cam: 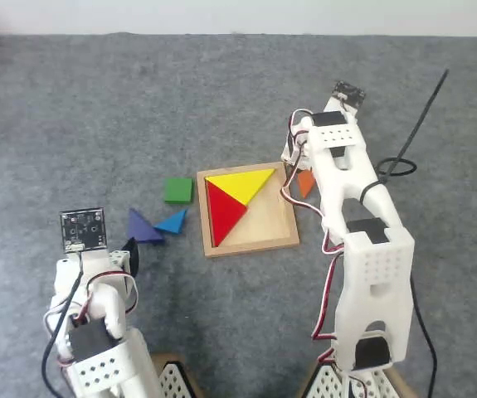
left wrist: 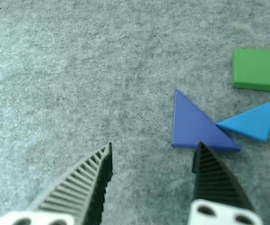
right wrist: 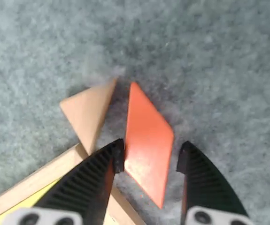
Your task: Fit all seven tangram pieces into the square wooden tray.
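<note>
Tangram tray sits near the middle of the counter, 2 of 7 seated: big yellow triangle fills the 12 o'clock side, big red triangle the 9 o'clock side, both flat and meeting edge to edge along the diagonal. Rest of the tray floor, 3 to 6 o'clock, is bare wood. Five left outside, all flat on the counter. Orange parallelogram lies just off the tray's 2 o'clock corner, tan triangle right beside it with a narrow gap between them, both close to the tray rim. Green square is near the tray's 10 o'clock corner. Light blue triangle and dark blue triangle are out at 9 o'clock, tip of the light one touching or nearly touching the dark one's edge; can't tell which. Right tool is open, jaws straddling the orange parallelogram, one on each side, grip not made; my read is that piece is the next pick. Left tool is spread wide and empty, low over the counter, one fingertip at the dark blue triangle's near edge. Call it under a third done; the remaining five have to tile the open half, so orientation will matter more than reach. Labels: no legible writing or brand on pieces, tray or arms.
</note>
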{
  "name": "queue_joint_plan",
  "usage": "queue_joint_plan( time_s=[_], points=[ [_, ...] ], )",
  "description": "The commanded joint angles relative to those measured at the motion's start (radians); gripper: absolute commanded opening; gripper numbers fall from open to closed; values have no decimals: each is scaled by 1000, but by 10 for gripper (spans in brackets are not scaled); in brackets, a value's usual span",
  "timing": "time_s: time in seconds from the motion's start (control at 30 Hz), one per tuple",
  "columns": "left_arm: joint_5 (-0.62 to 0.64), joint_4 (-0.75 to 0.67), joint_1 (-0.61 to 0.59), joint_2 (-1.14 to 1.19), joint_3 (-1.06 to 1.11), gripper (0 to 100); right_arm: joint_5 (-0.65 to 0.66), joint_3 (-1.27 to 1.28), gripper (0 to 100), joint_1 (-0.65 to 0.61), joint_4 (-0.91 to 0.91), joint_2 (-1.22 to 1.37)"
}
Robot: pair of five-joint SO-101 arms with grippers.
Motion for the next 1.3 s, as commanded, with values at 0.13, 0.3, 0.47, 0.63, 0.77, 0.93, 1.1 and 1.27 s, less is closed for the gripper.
queue_joint_plan(
  time_s=[0.13,0.3,0.47,0.63,0.77,0.93,1.1,1.27],
  points=[
    [-9,5,5,-15,-22,269,0,-31,79,38,81,-2],
    [-9,5,5,-15,-22,269,123,-31,47,31,94,-10],
    [-9,5,5,-15,-22,269,614,-34,47,25,107,-41],
    [-9,5,5,-15,-22,269,844,-83,45,-7,182,-71],
    [-9,5,5,-15,-22,269,838,-178,45,-61,257,-77],
    [-9,5,5,-15,-22,269,672,-262,44,-130,334,-77],
    [-9,5,5,-15,-22,269,462,-284,46,-206,417,-71],
    [-9,5,5,-15,-22,269,140,-281,48,-266,432,-68]
  ],
)
